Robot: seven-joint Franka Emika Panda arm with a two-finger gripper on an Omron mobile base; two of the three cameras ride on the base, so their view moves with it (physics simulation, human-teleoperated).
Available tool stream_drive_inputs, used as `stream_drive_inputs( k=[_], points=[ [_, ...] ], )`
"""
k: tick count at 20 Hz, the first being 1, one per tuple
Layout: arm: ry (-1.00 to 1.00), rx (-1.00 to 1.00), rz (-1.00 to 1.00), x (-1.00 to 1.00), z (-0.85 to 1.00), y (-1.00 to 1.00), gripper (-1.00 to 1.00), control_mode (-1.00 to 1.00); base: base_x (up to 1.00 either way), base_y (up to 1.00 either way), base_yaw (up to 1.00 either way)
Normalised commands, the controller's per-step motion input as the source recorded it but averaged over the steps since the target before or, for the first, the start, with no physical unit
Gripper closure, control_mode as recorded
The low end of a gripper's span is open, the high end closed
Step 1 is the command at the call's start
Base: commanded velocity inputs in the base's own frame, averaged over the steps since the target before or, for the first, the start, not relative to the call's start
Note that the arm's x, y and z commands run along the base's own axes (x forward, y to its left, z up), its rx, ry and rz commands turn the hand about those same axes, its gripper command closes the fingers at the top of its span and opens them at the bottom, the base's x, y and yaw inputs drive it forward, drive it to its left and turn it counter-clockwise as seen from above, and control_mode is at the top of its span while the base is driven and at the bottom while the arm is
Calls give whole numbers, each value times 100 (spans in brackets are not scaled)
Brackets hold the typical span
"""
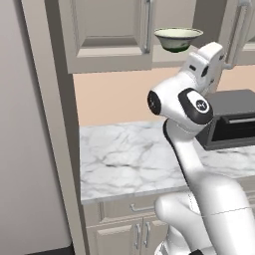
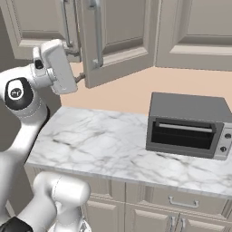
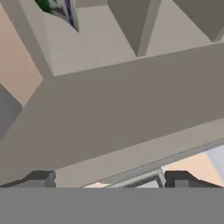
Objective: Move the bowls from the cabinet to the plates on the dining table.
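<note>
the room is a kitchen with a peach back wall [image 1: 114, 97] under a row of grey-beige cabinet [image 1: 107, 35] units with bar handles. below runs a white grey-veined marble counter [image 1: 124, 159] over drawer fronts, well beneath the fingers. a dark grey toaster oven [image 2: 188, 124] stands on that counter, below the fingers and off to one side. the cabinet door [image 2: 115, 38] hangs swung open just beside the hand. one bowl [image 1: 178, 39] sits in the open cabinet, near the fingers but apart from them. the gripper [image 3: 107, 179] is spread wide and released, grasping nothing.
</note>
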Motion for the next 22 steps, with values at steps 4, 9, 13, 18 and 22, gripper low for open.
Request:
stream_drive_inputs(
  k=[4,9,13,18,22],
  points=[
    [-21,4,-18,-40,21,-100,-100,-100,0,0,0],
    [-21,5,-18,-28,23,-100,-100,-100,0,0,0],
    [-21,8,-16,-20,19,-100,-100,-100,0,0,0],
    [-19,5,-12,-6,12,-100,-100,-100,0,0,0],
    [-15,0,-7,0,5,-79,-100,-100,0,0,0]
  ],
)
